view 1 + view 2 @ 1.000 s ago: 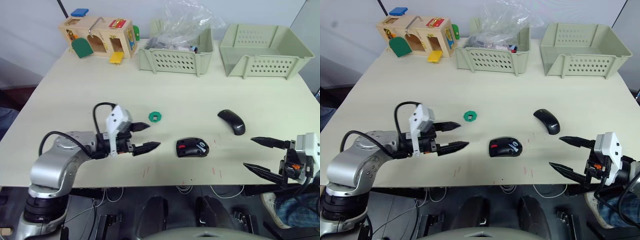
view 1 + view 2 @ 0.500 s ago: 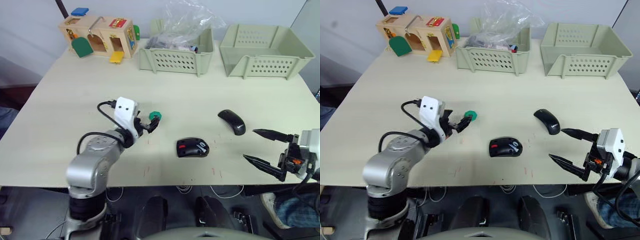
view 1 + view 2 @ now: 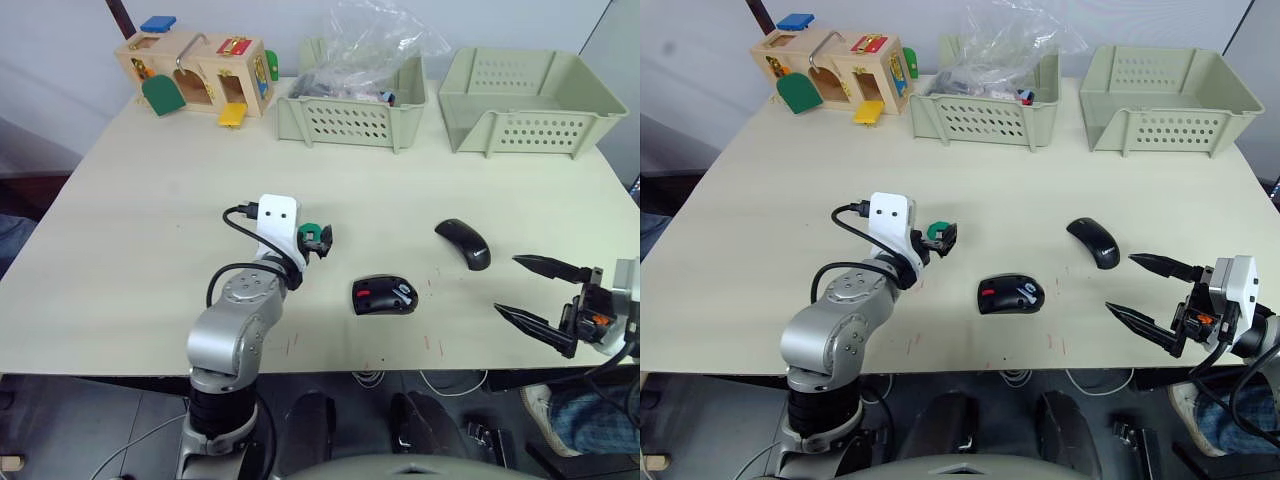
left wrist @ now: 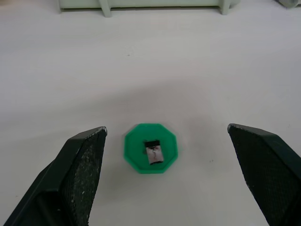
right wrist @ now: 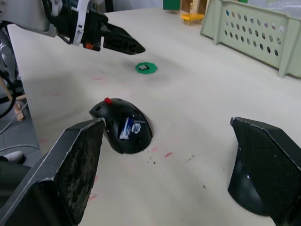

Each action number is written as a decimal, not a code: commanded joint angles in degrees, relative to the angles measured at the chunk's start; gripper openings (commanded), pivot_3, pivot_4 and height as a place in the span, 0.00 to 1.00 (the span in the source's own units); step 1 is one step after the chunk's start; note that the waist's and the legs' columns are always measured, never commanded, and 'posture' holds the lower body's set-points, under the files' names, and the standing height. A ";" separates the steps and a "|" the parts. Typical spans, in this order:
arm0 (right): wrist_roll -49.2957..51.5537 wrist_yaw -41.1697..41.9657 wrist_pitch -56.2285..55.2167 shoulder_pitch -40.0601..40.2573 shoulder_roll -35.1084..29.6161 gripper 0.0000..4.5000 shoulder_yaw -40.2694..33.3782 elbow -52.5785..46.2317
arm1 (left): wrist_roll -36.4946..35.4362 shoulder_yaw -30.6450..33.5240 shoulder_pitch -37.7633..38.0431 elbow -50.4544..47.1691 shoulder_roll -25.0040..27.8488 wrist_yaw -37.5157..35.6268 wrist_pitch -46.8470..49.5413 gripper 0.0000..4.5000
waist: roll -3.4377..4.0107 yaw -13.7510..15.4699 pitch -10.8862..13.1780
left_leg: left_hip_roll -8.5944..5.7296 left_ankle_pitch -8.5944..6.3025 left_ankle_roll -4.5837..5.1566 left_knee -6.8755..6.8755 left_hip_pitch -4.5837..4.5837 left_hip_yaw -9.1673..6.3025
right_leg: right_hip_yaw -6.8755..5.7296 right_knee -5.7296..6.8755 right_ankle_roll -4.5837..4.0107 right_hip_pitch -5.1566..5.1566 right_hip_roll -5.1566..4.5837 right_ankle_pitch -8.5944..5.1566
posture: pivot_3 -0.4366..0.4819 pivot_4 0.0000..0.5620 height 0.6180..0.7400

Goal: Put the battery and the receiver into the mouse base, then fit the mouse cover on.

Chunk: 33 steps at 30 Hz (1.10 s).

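On the table (image 3: 140, 200) we find the mouse base (image 3: 384, 295) near the front edge, its top open, with a red patch and a blue-and-silver battery (image 5: 126, 128) lying inside it. Our left gripper (image 4: 174, 176) hangs just over a green disc (image 4: 150, 148), fingers spread wide with one on each side of the disc and neither touching it. At the centre of that disc sits the receiver (image 4: 153, 153), a tiny dark squarish piece. The disc rests on the table to our left of the mouse base and a little farther back, apart from it.

To our right of the base, and slightly farther back, lies the mouse cover (image 3: 463, 243), a plain glossy black shell, well apart from the base. Our right gripper (image 3: 530, 292) hovers over the right side of the table, its fingers wide apart and holding nothing, pointing back toward the mouse base.

Along the far edge stand two pale green baskets (image 3: 520, 100), one holding a crumpled clear plastic bag (image 3: 375, 45), and a wooden toy box (image 3: 200, 72) with coloured latches sits at the far left corner.
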 commanded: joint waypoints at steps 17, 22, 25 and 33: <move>2.26 5.67 -6.09 1.28 2.08 1.00 -4.04 6.70 | 5.04 -1.88 2.41 -0.78 -5.58 5.25 -2.74 0.97 | 0.03 -0.10 -0.01 | 0.00 0.00 0.00 0.00 0.02 0.00 | 0.01 0.00 -0.02 -0.01 0.00 -0.01 | 0.48 0.27 1.00; 3.15 4.66 -5.22 2.75 2.86 1.00 -3.00 3.99 | 5.65 -1.67 2.27 -0.83 -6.07 5.62 -2.72 0.97 | 0.03 -0.03 -0.01 | 0.00 0.00 0.00 0.00 0.00 -0.01 | 0.00 0.00 -0.03 0.00 0.00 -0.02 | 0.48 0.27 1.00; 2.95 4.54 -5.05 2.79 3.09 1.00 -2.53 3.46 | 6.41 -1.62 2.17 -0.20 -6.25 6.09 -2.94 0.83 | 0.03 -0.01 -0.01 | 0.00 0.00 0.00 0.00 0.00 0.00 | 0.01 0.00 -0.03 0.00 -0.01 -0.02 | 0.48 0.27 1.00; 3.12 3.92 -3.65 2.07 2.72 1.00 -1.96 2.62 | 6.80 -0.66 0.00 5.27 -7.53 6.23 -6.03 0.76 | 0.03 0.00 -0.01 | -0.01 0.00 0.00 0.00 -0.01 -0.01 | -0.01 0.00 -0.04 -0.01 -0.01 -0.02 | 0.48 0.27 1.00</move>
